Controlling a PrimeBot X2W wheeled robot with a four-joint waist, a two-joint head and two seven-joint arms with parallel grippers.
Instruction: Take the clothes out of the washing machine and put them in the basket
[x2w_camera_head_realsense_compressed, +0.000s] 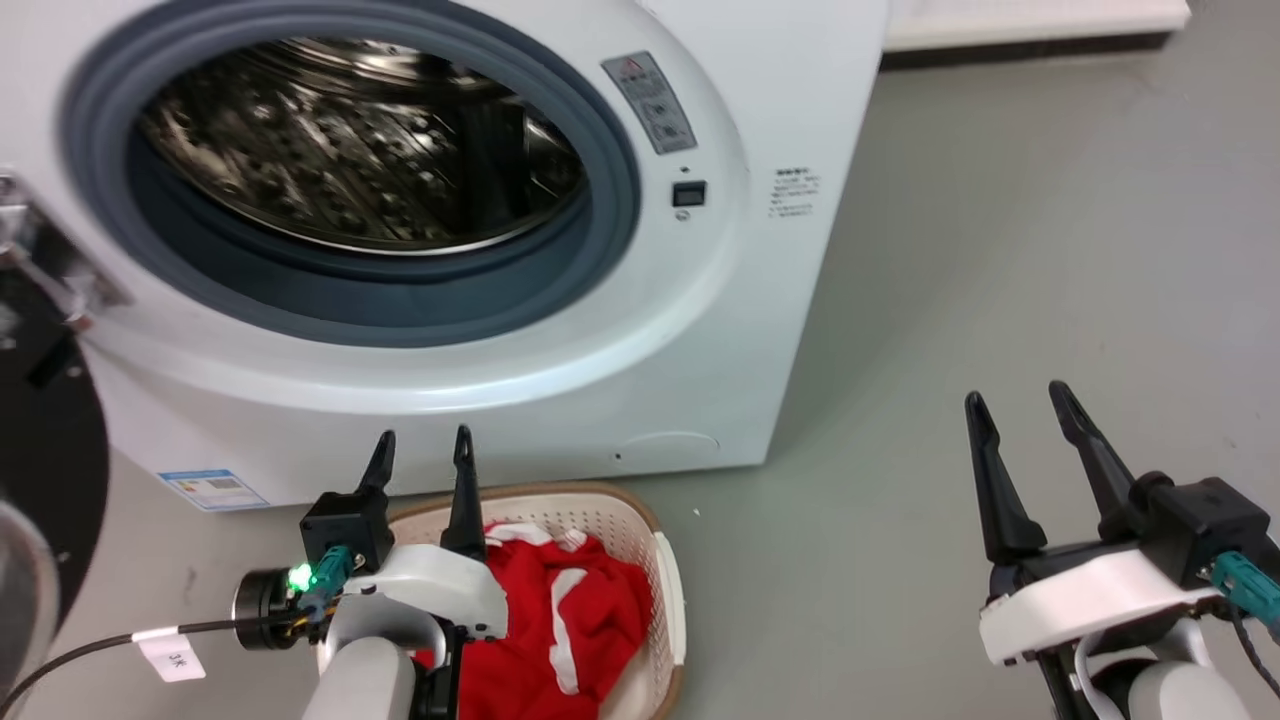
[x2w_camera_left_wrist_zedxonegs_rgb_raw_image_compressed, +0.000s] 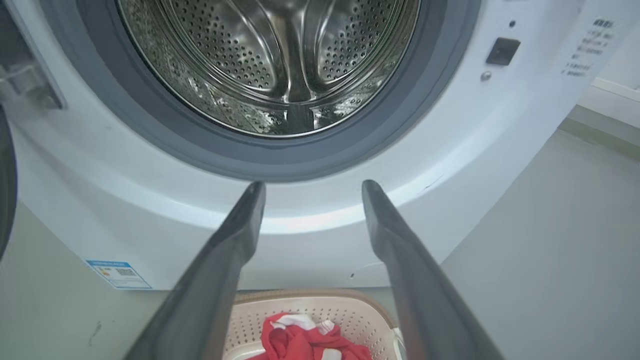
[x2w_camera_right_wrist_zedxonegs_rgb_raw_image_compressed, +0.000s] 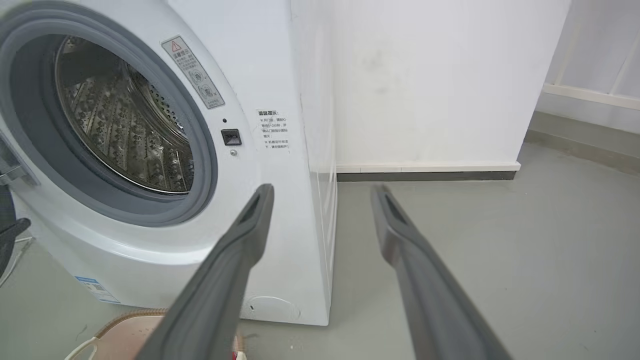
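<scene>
Head view: the washer (x2w_camera_head_realsense_compressed: 640, 330) stands on the grey floor (x2w_camera_head_realsense_compressed: 1000, 250) with its door (x2w_camera_head_realsense_compressed: 45, 450) swung open to the left. The steel drum (x2w_camera_head_realsense_compressed: 360, 140) shows its perforated metal wall through the porthole. The basket (x2w_camera_head_realsense_compressed: 668, 590) sits on the floor just in front of the washer's lower panel, below the porthole. The clothes (x2w_camera_head_realsense_compressed: 560, 610), red with white stripes, lie heaped inside the basket. The left forearm hides the basket's near part, so whether one or two garments lie there cannot be told. The left tool (x2w_camera_head_realsense_compressed: 424, 433) hangs above the basket's far rim, released, its fingers spread apart and pointing at the washer front. The right tool (x2w_camera_head_realsense_compressed: 1016, 392) hangs over the floor to the right of the washer, well apart from the basket. Its fingers are likewise spread and released. A blue label (x2w_camera_head_realsense_compressed: 213, 488) sits at the washer's lower left corner.
</scene>
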